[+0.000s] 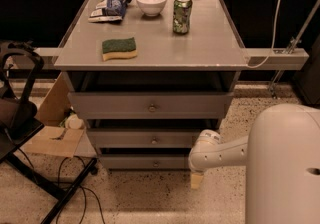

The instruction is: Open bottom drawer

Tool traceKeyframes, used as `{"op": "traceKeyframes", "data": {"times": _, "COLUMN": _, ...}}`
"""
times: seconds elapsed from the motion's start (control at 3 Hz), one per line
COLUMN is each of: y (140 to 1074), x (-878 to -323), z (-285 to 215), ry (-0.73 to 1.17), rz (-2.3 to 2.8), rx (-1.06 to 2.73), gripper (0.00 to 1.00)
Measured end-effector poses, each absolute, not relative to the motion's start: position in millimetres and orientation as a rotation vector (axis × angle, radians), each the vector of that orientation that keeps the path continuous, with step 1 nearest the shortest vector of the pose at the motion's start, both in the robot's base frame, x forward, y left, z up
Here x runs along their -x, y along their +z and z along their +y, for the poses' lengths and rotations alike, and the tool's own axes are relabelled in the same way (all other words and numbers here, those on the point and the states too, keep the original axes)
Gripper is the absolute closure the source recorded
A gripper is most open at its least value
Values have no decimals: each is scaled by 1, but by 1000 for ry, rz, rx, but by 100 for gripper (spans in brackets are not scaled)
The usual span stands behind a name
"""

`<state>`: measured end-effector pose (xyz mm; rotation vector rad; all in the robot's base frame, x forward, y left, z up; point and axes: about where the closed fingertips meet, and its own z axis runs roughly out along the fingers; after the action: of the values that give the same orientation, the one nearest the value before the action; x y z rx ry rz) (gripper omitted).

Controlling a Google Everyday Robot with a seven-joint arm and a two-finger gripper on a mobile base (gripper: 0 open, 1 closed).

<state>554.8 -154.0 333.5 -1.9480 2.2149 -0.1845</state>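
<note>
Currently | pincer (196, 180) hangs near floor (145, 198), just off right end of bottom drawer (135, 162), apart; open or closed cannot be told | drawer closed, lowest of three; knob (156, 164) lies left, slightly higher.

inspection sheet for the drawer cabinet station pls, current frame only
Surface: grey cabinet top, flat, holding four items.
Job's things: bottom drawer, lowest of three; nothing touches its knob.
Clutter: sponge, white bowl, green can and snack packet, all on the top.
Gripper: gripper low near the floor, just right of the bottom drawer's front, pointing down, off the knob.
Cables: white cable draped over the right rail; black cables on the floor at left.
Surroundings: cardboard box and black frame to the left; speckled floor.
</note>
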Motion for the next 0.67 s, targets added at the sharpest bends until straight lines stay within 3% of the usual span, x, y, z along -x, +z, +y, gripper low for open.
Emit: {"op": "traceKeyframes", "data": {"times": 0.67, "y": 259, "x": -548, "z": -125, "ry": -22, "rz": 2203, "rx": 1988, "gripper": 0}}
